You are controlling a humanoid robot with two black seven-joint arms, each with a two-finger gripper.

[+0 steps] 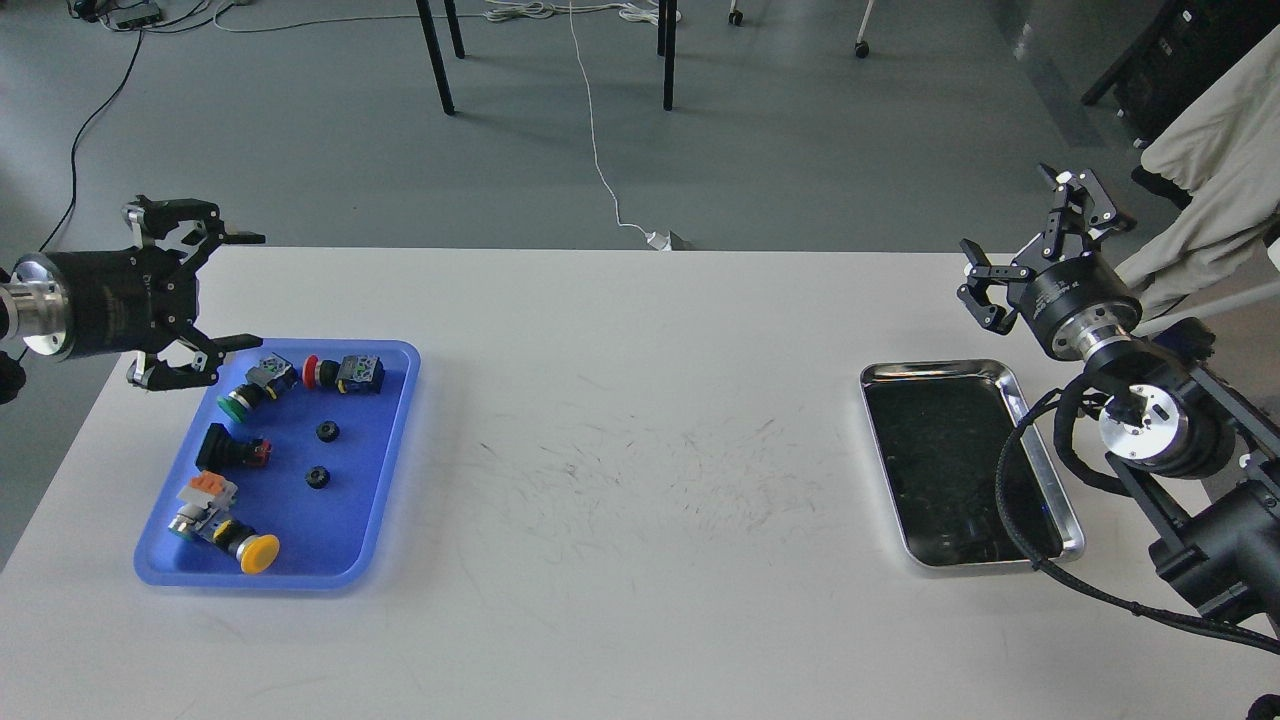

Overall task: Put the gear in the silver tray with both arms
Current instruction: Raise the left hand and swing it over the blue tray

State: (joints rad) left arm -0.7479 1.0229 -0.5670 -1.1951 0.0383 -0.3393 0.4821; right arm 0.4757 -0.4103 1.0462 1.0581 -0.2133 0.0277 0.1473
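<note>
Two small black gears lie in the blue plastic tray at the table's left. The silver tray sits empty at the right, its dark bottom bare. My left gripper hovers open above the blue tray's far left corner, fingers spread wide and pointing right, holding nothing. My right gripper is open too, raised behind the silver tray's far right corner, empty.
The blue tray also holds several push-button switches: a green one, a red one, a yellow one and a black block. The white table spans between the trays. A black cable loops over the silver tray's right rim.
</note>
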